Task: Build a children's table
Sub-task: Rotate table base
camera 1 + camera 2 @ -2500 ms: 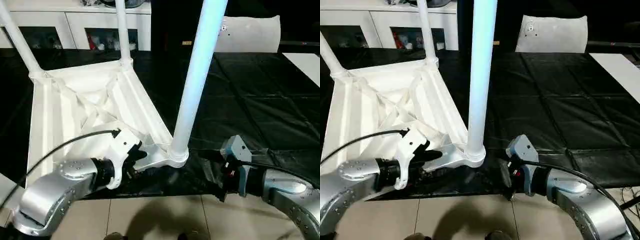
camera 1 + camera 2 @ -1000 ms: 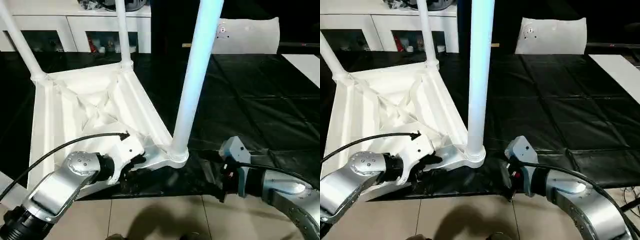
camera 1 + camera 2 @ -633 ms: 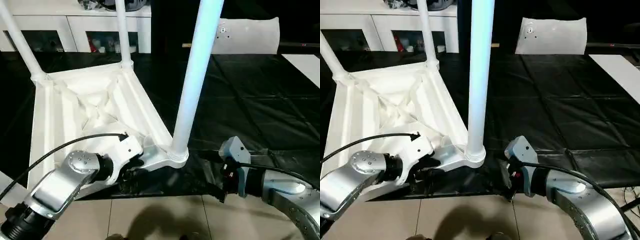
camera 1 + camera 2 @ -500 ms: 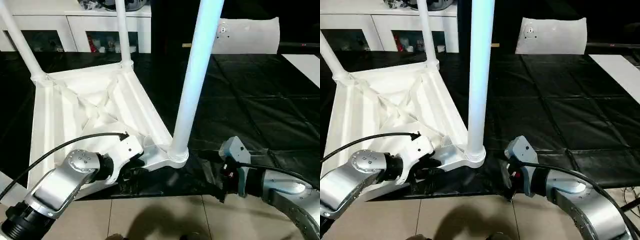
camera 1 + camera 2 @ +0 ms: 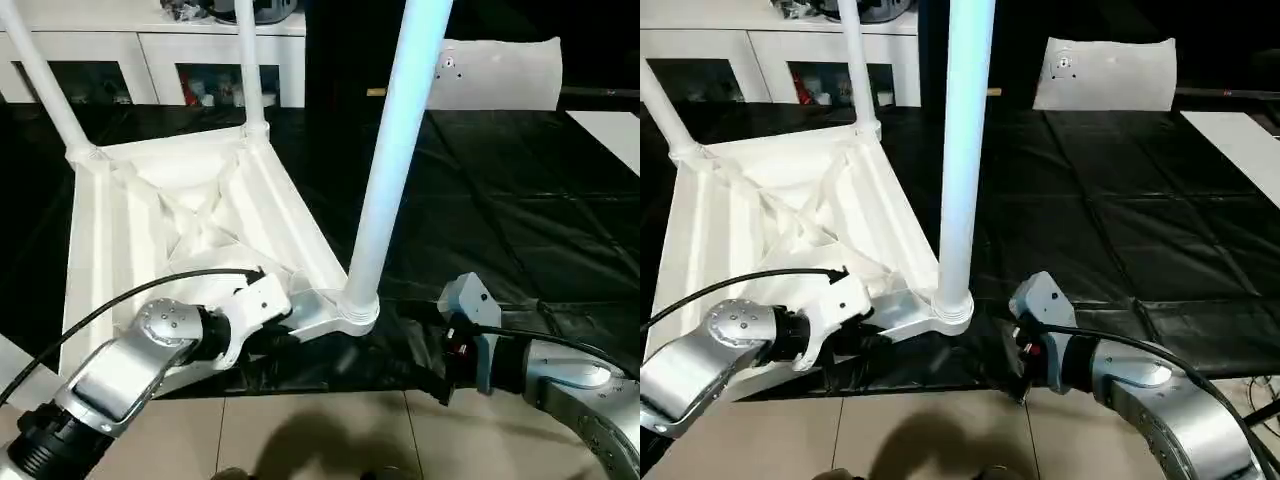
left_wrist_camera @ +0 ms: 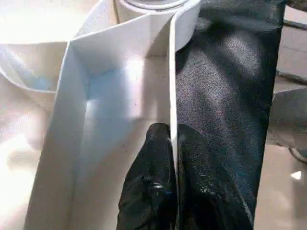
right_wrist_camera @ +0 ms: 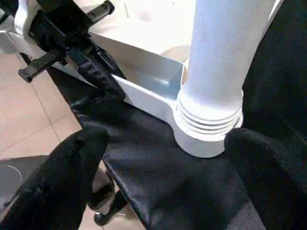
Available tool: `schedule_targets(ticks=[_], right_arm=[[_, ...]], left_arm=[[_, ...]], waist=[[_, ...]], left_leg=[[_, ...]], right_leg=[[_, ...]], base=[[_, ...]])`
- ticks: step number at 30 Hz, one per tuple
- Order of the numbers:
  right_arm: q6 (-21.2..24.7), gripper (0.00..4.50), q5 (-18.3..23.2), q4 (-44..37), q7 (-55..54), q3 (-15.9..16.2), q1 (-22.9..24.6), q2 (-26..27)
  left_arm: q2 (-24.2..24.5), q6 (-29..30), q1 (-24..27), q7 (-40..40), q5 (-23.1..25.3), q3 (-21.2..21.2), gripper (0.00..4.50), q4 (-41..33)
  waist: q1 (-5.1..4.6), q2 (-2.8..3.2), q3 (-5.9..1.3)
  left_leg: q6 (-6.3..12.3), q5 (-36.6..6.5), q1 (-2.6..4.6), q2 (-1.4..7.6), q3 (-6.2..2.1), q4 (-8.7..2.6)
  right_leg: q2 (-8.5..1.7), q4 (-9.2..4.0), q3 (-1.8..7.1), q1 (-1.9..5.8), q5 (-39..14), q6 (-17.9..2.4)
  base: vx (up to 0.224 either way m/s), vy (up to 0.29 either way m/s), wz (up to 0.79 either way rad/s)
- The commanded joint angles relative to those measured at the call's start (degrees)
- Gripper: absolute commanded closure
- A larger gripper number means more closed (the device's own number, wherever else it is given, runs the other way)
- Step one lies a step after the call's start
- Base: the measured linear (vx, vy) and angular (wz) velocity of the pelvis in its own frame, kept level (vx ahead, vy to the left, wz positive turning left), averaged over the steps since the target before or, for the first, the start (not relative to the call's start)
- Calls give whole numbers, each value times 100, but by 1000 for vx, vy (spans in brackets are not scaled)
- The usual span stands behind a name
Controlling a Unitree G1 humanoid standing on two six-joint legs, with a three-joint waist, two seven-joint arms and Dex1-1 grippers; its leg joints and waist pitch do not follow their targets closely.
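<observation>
1. The tabletop [image 5: 180, 225] lies upside down, ribbed side up, in the left half of the head views, on a black sheet [image 5: 500, 210] spread over a table.
2. Four legs stand up from its corner sockets: two thin-looking ones at the upper left, one at the near left corner, and the nearest leg [image 5: 395, 150] rising from the socket at lower centre, right at the sheet's front edge.
3. The left gripper [image 6: 168, 177] sits at lower left of centre in the head views, its fingers clenched on the thin front rim of the tabletop, one finger each side of the wall, close to the nearest leg's socket.
4. The right gripper [image 7: 158, 143] waits at lower right with its fingers [image 7: 72, 158] spread wide, aimed at that socket collar from its right and apart from it, grasping nothing.
5. Risk: the rim is a thin, smooth plastic wall, so the pinch may slip if the tabletop is pulled or lifted, and the tabletop could drop back.
6. Risk: the nearest leg shows thread rings above its collar, so it may not be fully seated; tugging the tabletop could tilt or loosen it.
7. Risk: the loose sheet under the corner could bunch up or drag along and snag the right fingers.
</observation>
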Motion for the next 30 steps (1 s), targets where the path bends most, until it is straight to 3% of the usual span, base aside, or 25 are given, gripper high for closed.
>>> schedule_targets(ticks=[1, 2, 3, 4, 5, 6, 7, 8, 9, 10, 13, 15, 16, 20, 22, 26, 29, 30], right_arm=[[-49, 0, -43, 6, 12, -39, -77, -31], [-57, 0, -50, 29, 14, -29, -102, -22], [-73, 0, -68, 47, 17, -12, -123, -18], [-75, 0, -69, 50, 18, -11, -126, -17], [-92, 0, -82, 80, 24, -2, -162, -11], [-97, 0, -87, 85, 24, -1, -167, -12], [-109, 0, -99, 93, 22, -3, -179, -15], [-109, 0, -99, 93, 22, -3, -179, -15], [-117, 0, -108, 87, 21, -24, -173, -37], [-117, 0, -108, 87, 21, -24, -173, -37], [-125, 0, -108, 75, 16, -57, -143, -66], [-140, 0, -115, 82, 12, -76, -129, -81], [-140, 0, -115, 82, 12, -76, -129, -81], [-194, 0, -150, 176, 18, -109, -160, -75], [-212, 0, -158, 196, 14, -113, -169, -69], [-271, 0, -192, 278, -34, -116, -213, -17], [-332, 0, -233, 386, -50, -76, -253, 31], [-346, 0, -241, 408, -52, -70, -258, 39]], left_arm=[[-18, -472, -134, -95, 57, 37, 448, 62], [-45, -903, -205, -265, 82, 37, 448, 292], [-37, -1385, -300, -474, 133, -13, 448, 534], [-43, -1435, -314, -490, 135, -13, 448, 570], [-128, -2094, -495, -699, 165, -10, 448, 1044], [-138, -2211, -526, -754, 169, -17, 448, 1122], [-161, -2582, -648, -886, 233, -63, 448, 1400], [-161, -2582, -648, -886, 233, -63, 448, 1400], [-196, -3165, -902, -990, 426, -184, 448, 1864], [-196, -3165, -902, -990, 426, -184, 448, 1864], [-289, -3742, -1162, -1036, 611, -274, 448, 2320], [-427, -4110, -1358, -1123, 669, -273, 448, 2672], [-427, -4110, -1358, -1123, 669, -273, 448, 2672], [-801, -5088, -1727, -1395, 688, -184, 448, 3584], [-857, -5130, -1746, -1412, 632, -148, 448, 3669], [-1017, -4542, -1803, -1023, 541, 117, 448, 3924], [-1110, -4183, -1876, -1035, 435, 359, 448, 4251], [-1122, -4160, -1886, -1079, 407, 387, 401, 4290]], waist=[[15, -11, -335], [21, -42, -323], [27, -33, -330], [34, -38, -316], [48, -44, -307], [73, -44, -319], [74, -49, -322], [96, -38, -322], [104, -20, -311], [121, -19, -318], [136, -4, -321], [138, -4, -323], [144, -8, -336], [187, -23, -371], [207, -16, -374], [270, -33, -382], [257, -46, -383], [253, -42, -385]], left_leg=[[24, -1591, 37, -23, 48, -436], [63, -1602, 33, -43, 53, -432], [35, -1640, 46, -29, 53, -430], [62, -1658, 44, -47, 57, -427], [55, -1740, 64, -59, 65, -422], [21, -1808, 116, -67, 79, -395], [7, -1810, 119, -59, 76, -399], [9, -1778, 106, -69, 70, -409], [0, -1788, 92, -61, 55, -433], [-17, -1853, 130, -63, 71, -416], [-63, -1968, 147, -48, 55, -428], [-56, -1893, 104, -47, 45, -451], [-71, -1898, 121, -37, 51, -447], [-6, -1625, 101, -32, 78, -424], [-21, -1534, 77, -4, 70, -442], [-2, -1296, 45, -4, 86, -438], [-1, -1352, 45, -16, 97, -431], [7, -1346, 40, -21, 90, -431]], right_leg=[[-119, -503, 72, 244, -2413, -474], [-114, -537, 68, 233, -2566, -420], [-128, -527, 74, 229, -2656, -387], [-122, -570, 72, 213, -2787, -334], [-118, -606, 69, 186, -3039, -242], [-129, -626, 79, 158, -3253, -149], [-129, -619, 80, 158, -3268, -140], [-135, -643, 74, 167, -3385, -69], [-129, -664, 60, 168, -3404, -48], [-125, -672, 60, 135, -3462, -17], [-145, -660, 51, 139, -3522, -61], [-147, -662, 48, 170, -3376, -96], [-151, -643, 53, 163, -3328, -104], [-169, -611, 82, 177, -2935, -230], [-189, -558, 91, 207, -2737, -331], [-194, -496, 88, 245, -2475, -437], [-202, -517, 80, 240, -2707, -375], [-208, -521, 76, 243, -2773, -351]], base=[[0, 0, 0], [0, 0, 0], [0, 0, 0], [0, 0, 0], [0, 0, 0], [0, 0, 0], [0, 0, 0], [0, 0, 0], [0, 0, 0], [0, 0, 0], [0, 0, 0], [0, 0, 0], [0, 0, 0], [0, 0, 0], [0, 0, 0], [0, 0, 0], [0, 0, 0], [0, 0, 0]])
